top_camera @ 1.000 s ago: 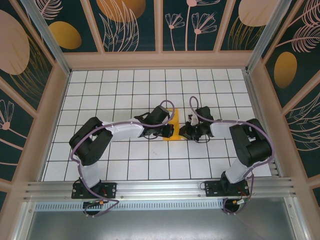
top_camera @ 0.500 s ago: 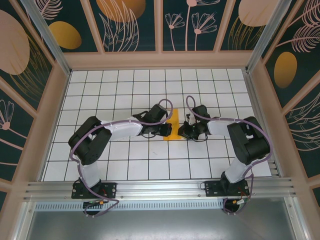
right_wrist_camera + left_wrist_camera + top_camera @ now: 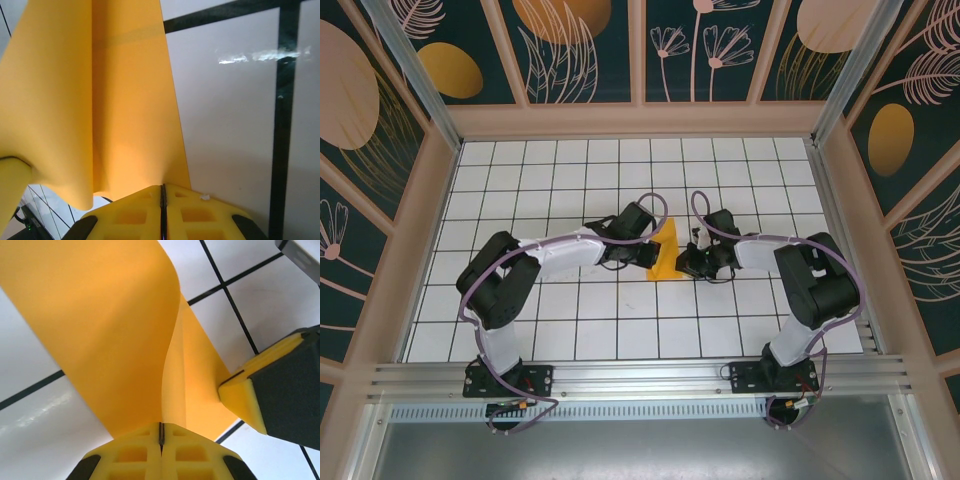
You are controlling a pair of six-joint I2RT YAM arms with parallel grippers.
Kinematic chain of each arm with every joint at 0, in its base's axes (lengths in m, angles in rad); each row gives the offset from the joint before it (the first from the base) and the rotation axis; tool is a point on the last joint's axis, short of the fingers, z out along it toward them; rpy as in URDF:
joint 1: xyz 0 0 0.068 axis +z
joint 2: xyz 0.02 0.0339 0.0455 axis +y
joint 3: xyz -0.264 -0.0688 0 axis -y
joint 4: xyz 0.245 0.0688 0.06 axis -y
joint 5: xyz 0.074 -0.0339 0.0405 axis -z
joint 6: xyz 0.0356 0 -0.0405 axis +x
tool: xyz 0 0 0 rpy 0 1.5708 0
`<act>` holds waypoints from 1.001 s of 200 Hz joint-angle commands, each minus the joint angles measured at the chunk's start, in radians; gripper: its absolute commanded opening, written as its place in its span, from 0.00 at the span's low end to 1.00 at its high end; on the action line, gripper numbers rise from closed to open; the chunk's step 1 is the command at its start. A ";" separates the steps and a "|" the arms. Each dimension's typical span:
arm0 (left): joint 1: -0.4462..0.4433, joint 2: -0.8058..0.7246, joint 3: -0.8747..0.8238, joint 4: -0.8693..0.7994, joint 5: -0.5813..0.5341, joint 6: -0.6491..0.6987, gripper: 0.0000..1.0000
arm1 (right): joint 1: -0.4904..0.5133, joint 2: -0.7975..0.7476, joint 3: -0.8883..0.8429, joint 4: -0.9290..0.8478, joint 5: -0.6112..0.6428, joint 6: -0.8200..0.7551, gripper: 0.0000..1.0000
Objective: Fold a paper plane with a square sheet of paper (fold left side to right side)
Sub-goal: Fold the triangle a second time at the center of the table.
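Observation:
The square sheet of paper (image 3: 665, 248), orange-yellow and folded into a narrow pointed shape, stands tented up off the white grid table between my two grippers. My left gripper (image 3: 652, 257) is shut on the sheet's left edge; in the left wrist view its jaws (image 3: 161, 426) pinch the paper (image 3: 110, 330), which curves upward along a centre crease. My right gripper (image 3: 687, 262) is shut on the right edge, and in the right wrist view its jaws (image 3: 162, 187) clamp the paper (image 3: 125, 100). The right gripper's yellow pad (image 3: 245, 400) touches the paper close to the left jaws.
The white gridded table (image 3: 570, 180) is boxed in by wooden rails and dark panels printed with orange ovals (image 3: 450, 70). Both arm bases (image 3: 510, 380) sit at the near metal rail. Open tiles lie around the paper on all sides.
The left gripper has moved sideways and drawn its edge of the paper along, so the sheet now stands as a taller tent. The right gripper has hardly moved.

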 commanded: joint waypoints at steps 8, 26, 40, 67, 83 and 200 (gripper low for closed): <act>0.011 0.028 0.035 -0.044 -0.047 0.038 0.04 | 0.008 0.039 0.002 -0.071 0.073 -0.020 0.12; 0.012 0.038 0.039 -0.043 -0.046 0.044 0.05 | 0.008 0.042 0.003 -0.073 0.070 -0.022 0.12; 0.011 0.046 0.043 -0.042 -0.048 0.048 0.05 | 0.008 0.043 0.005 -0.073 0.070 -0.023 0.12; 0.013 0.060 0.046 -0.037 -0.056 0.055 0.05 | 0.009 0.046 0.006 -0.075 0.068 -0.023 0.12; 0.014 0.068 0.049 -0.032 -0.061 0.055 0.05 | 0.011 0.050 0.006 -0.075 0.067 -0.025 0.12; 0.022 0.104 0.057 -0.012 -0.078 0.058 0.07 | 0.017 0.063 0.011 -0.079 0.067 -0.026 0.12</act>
